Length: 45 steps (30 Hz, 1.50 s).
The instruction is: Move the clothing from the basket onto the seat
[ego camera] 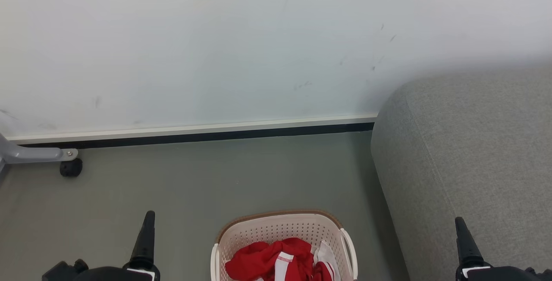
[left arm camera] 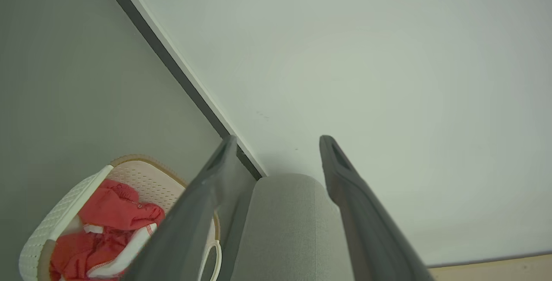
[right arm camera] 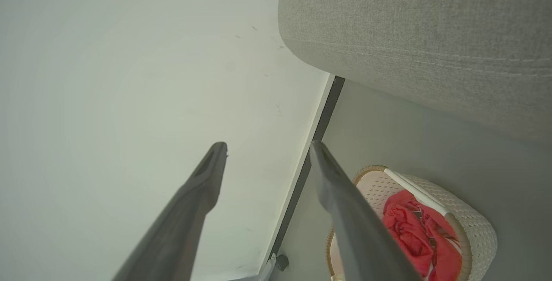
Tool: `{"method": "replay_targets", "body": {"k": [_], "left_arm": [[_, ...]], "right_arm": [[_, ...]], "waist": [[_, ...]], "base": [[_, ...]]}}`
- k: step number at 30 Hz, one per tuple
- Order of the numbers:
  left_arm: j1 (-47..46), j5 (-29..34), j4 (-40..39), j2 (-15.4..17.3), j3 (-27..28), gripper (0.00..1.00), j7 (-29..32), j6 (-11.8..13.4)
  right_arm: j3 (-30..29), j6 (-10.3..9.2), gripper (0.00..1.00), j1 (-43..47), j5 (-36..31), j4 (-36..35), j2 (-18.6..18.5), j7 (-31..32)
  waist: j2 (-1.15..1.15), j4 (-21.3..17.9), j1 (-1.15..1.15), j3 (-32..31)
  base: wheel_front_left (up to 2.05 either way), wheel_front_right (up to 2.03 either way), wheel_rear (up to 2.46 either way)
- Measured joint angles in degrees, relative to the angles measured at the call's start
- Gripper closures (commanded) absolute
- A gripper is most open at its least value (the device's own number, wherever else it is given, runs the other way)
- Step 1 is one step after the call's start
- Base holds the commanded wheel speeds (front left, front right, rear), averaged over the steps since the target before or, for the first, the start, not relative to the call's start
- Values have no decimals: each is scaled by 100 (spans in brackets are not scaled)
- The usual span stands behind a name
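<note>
Head view, from the left: a grey metal leg [ego camera: 30, 154] with a black caster [ego camera: 70, 167] stands on the grey-green floor [ego camera: 215, 177] by the skirting, ahead of the left fingers [ego camera: 145, 238] and further out to their left. One dark finger of that pair rises from the bottom edge. To the right of it, between the two pairs of fingers, the basket [ego camera: 280, 229] sits on the floor, cream and perforated with a brown rim, cut off by the bottom edge. The clothing [ego camera: 267, 259] lies bundled inside it, red with white trim, apart from both pairs of fingers. Right of the basket is the seat [ego camera: 474, 151], grey fabric with a rounded corner toward the pale wall [ego camera: 215, 48]. One of the right fingers [ego camera: 465, 242] shows in front of the seat at the lower right.

Left wrist view: the left fingers stand wide apart with nothing between them. The basket and clothing lie to their left, partly behind one finger, and the rounded end of the seat shows in the gap between the two.

Right wrist view: the right fingers are also spread wide and empty. The basket with the red clothing lies to their right, partly behind the nearer finger, and the seat spans the upper right above it.
</note>
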Motion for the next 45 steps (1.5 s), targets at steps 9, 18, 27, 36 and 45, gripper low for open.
{"method": "replay_targets", "body": {"k": [9,18,27,36,45], "left_arm": [[-1,896,-123,168,-247,0,-163,172],[24,1817,-186,331,-450,0,-339,300],[114,2588,-213,439,-584,0,-492,448],[281,3310,-248,491,-709,0,-651,561],[372,3990,-282,494,-798,0,-833,690]], "right_arm": [[265,-136,0,32,-884,-110,-159,-168],[531,-250,0,36,-1722,-203,-288,-339],[756,-374,0,88,-2472,-258,-381,-498],[980,-479,0,103,-3131,-298,-438,-653],[1203,-554,0,121,-3780,-310,-498,-839]], "waist": [[0,9,0,-35],[0,5,0,-72],[0,-2,0,-121],[0,-2,0,-177],[0,2,0,-227]], "base": [[0,0,0],[0,0,0],[0,0,0],[0,0,0],[0,0,0]]}}
